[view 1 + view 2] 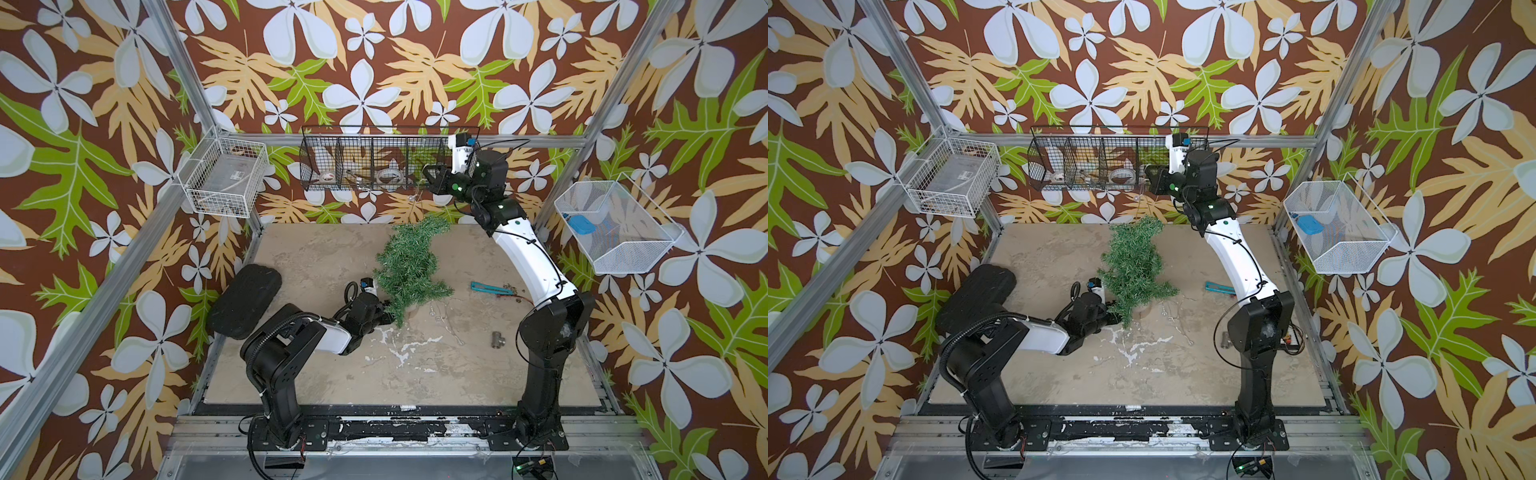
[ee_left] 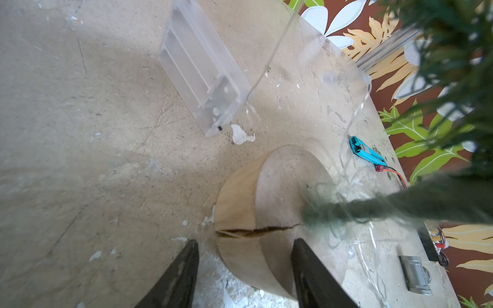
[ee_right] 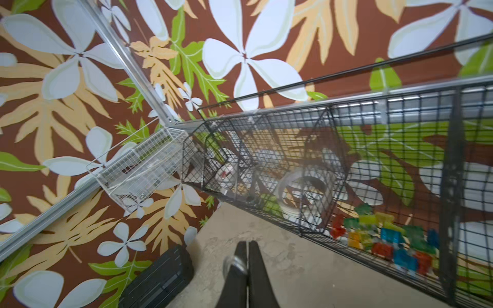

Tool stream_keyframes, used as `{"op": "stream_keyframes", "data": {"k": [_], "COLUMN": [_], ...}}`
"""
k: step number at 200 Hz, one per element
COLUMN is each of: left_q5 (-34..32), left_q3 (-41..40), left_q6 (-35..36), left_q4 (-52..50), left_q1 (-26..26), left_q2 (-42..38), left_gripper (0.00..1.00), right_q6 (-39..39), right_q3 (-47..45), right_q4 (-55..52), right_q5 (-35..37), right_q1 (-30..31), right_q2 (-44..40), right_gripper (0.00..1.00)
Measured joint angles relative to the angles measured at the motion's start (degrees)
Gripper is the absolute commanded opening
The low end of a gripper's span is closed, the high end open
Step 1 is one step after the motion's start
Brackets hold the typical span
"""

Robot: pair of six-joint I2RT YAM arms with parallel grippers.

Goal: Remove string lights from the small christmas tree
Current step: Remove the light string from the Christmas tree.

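The small christmas tree of dark green tinsel needles stands upright near the middle of the mottled beige desk on a round pale wooden base with a crack across it. The left gripper sits low at that base, its two black fingers closed in on the disc from either side. The right gripper is raised near the back wall, just in front of the long black wire basket, with its fingers pressed together on the string lights – a thin, nearly clear wire, one round clear bulb sitting right at the fingertips. In both top views the wire hangs from that gripper down towards the top of the tree. In the left wrist view more clear wire curves past the branches and lies in loose loops on the desk just beside the base – near a clear plastic battery box and a teal tool.
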Motion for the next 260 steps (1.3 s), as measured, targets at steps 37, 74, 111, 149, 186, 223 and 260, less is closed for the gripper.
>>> {"op": "stream_keyframes", "data": {"k": [37,74,111,149,186,223,260], "left_q5": [0.26,0.5,0.7,0.7,0.66,0.68,0.63], "left_q3": [0.26,0.57,0.74,0.74,0.76,1.25,1.92], "left_q6": [0.0,-0.02,0.0,0.04,0.04,0.11,0.22], "left_q4": [0.39,0.59,1.11,2.08,2.14,1.57,-0.59], "left_q1": [0.0,0.0,0.0,0.0,0.0,0.0,-0.02], "left_q2": [0.44,0.83,1.36,1.9,1.97,1.99,1.36], "left_gripper": [0.57,0.57,0.57,0.57,0.57,0.57,0.57], "right_q6": [-1.29,-2.25,-4.94,-7.41,-7.1,-7.23,-8.15], "right_q3": [5.64,8.48,8.61,8.68,-0.5,-8.0,-15.58], "right_q4": [-0.17,-0.74,-2.62,-6.69,-8.68,-8.98,-9.11], "right_q5": [-1.6,-1.31,2.38,10.99,16.92,18.34,16.24], "right_q1": [1.42,1.86,1.73,-2.05,-8.63,-10.88,-10.8], "right_q2": [0.87,1.09,-0.44,-3.5,-10.56,-17.38,-22.82], "right_gripper": [0.0,0.0,0.0,0.0,0.0,0.0,0.0]}}
